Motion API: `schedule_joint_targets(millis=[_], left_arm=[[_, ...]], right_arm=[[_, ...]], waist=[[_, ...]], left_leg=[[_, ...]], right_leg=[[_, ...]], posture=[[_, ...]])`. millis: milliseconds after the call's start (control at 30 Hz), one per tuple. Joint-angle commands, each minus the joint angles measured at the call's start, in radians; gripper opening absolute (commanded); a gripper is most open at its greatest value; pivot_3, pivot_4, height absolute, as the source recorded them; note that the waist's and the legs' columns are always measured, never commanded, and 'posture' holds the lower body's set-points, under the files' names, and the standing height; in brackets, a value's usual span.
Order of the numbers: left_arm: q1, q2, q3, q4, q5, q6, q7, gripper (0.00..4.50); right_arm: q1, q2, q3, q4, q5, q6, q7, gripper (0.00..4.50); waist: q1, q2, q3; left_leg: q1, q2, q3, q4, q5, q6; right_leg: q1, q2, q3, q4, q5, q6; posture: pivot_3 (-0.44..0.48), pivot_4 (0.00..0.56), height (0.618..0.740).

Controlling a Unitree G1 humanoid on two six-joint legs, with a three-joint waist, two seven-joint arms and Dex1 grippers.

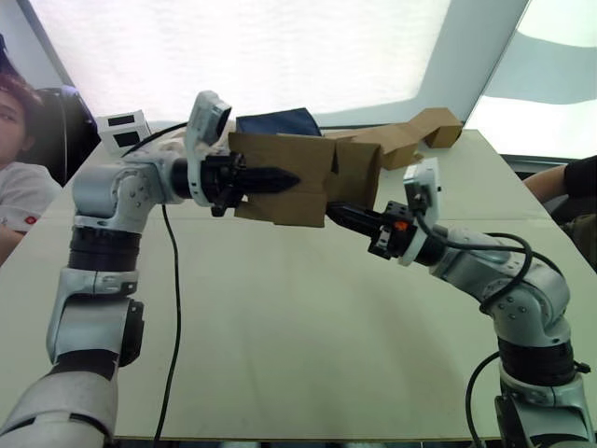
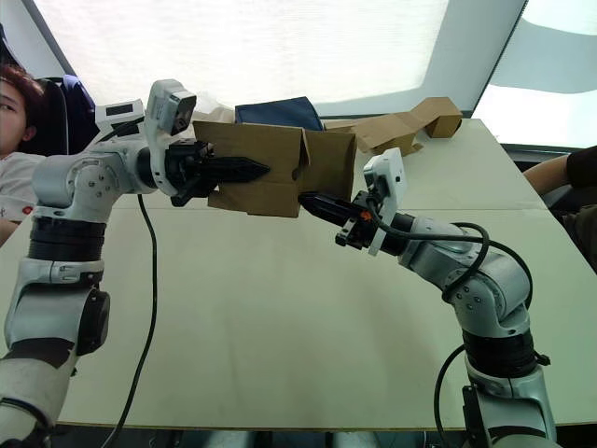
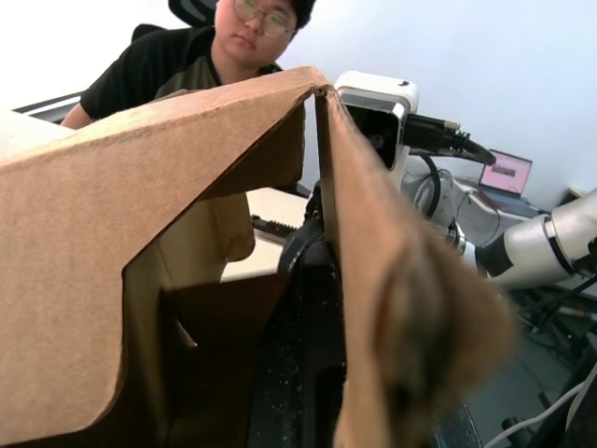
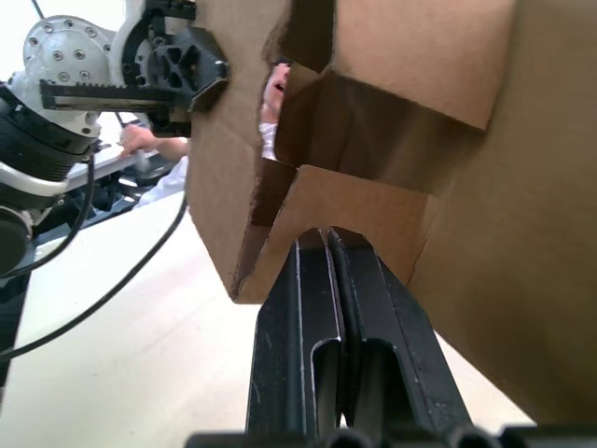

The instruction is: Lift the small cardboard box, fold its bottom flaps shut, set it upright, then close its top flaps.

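The small cardboard box (image 1: 280, 173) hangs in the air above the table (image 1: 298, 317), lying on its side. My left gripper (image 1: 287, 180) is shut on one of its walls; in the left wrist view one black finger (image 3: 303, 355) lies against the inside of that panel. My right gripper (image 1: 336, 212) is shut, with its fingers (image 4: 326, 280) pressed together. Their tips touch a folded-in flap (image 4: 354, 201) on the box's lower right end. The flaps (image 4: 392, 121) on that end are turned partly inward, with gaps between them.
Flattened brown cardboard (image 1: 410, 135) lies at the table's back right. A dark blue thing (image 1: 280, 121) sits behind the box, and a small white box (image 1: 124, 129) at the back left. One person (image 1: 19, 149) sits at the left; another person's arm (image 1: 564, 177) shows at the right.
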Motion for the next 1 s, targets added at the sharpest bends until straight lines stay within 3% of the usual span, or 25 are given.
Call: schedule_joint_targets(millis=[33, 133, 333, 467, 533, 700, 1000], left_arm=[[-0.015, 0.004, 0.003, -0.019, -0.005, -0.018, -0.002, 0.00], [-0.016, 0.012, 0.005, -0.007, 0.005, -0.031, -0.005, 0.00], [-0.011, 0.019, 0.015, -0.012, 0.003, -0.038, 0.002, 0.00], [-0.010, 0.011, 0.022, -0.013, 0.006, -0.056, 0.018, 0.00], [-0.006, 0.009, 0.008, -0.010, 0.030, -0.093, 0.022, 0.00], [-0.010, -0.007, -0.004, -0.004, 0.057, -0.141, 0.030, 0.00], [0.026, -0.037, -0.007, -0.055, 0.058, -0.150, 0.068, 0.00]], right_arm=[[-0.026, 0.010, 0.004, -0.013, -0.017, -0.029, 0.018, 0.01], [-0.035, -0.053, -0.053, -0.028, 0.022, 0.002, 0.050, 0.01], [-0.113, -0.185, -0.304, 0.080, 0.311, 0.128, 0.030, 0.01], [-0.100, -0.218, -0.347, 0.189, 0.220, 0.065, 0.026, 0.01], [-0.128, -0.193, -0.344, 0.279, 0.113, -0.027, -0.034, 0.01], [-0.113, -0.137, -0.162, 0.345, -0.166, -0.165, -0.088, 0.01], [-0.101, 0.027, -0.153, 0.334, -0.095, -0.158, 0.010, 0.01]], waist=[[0.000, 0.000, 0.000], [0.001, 0.000, 0.000], [0.005, 0.000, 0.000], [0.002, 0.000, 0.000], [-0.001, 0.000, 0.000], [-0.004, 0.001, 0.000], [0.000, 0.001, 0.000]], left_leg=[[0.000, 0.000, 0.000, 0.000, 0.000, 0.000], [0.000, 0.000, 0.000, 0.000, 0.000, 0.000], [0.000, 0.000, 0.000, 0.000, 0.000, 0.000], [0.000, 0.000, -0.001, 0.000, 0.000, 0.000], [0.000, 0.000, 0.001, 0.000, 0.000, 0.000], [0.001, 0.000, 0.002, -0.001, 0.000, 0.000], [-0.009, 0.000, 0.002, 0.001, 0.002, -0.003]], right_leg=[[0.000, 0.000, 0.000, 0.000, 0.000, 0.000], [0.000, 0.000, 0.000, 0.000, 0.000, 0.000], [0.001, -0.001, 0.000, -0.001, 0.000, 0.000], [0.001, -0.001, 0.000, -0.001, 0.000, 0.000], [0.001, -0.001, 0.001, 0.000, 0.000, 0.000], [0.000, 0.002, 0.002, 0.000, 0.000, 0.000], [-0.013, 0.000, 0.003, 0.005, 0.000, 0.000]], posture=[[0.000, 0.150, 0.740], [0.000, 0.150, 0.740], [0.000, 0.150, 0.740], [0.000, 0.150, 0.740], [0.000, 0.150, 0.740], [0.000, 0.150, 0.740], [0.000, 0.150, 0.740]])
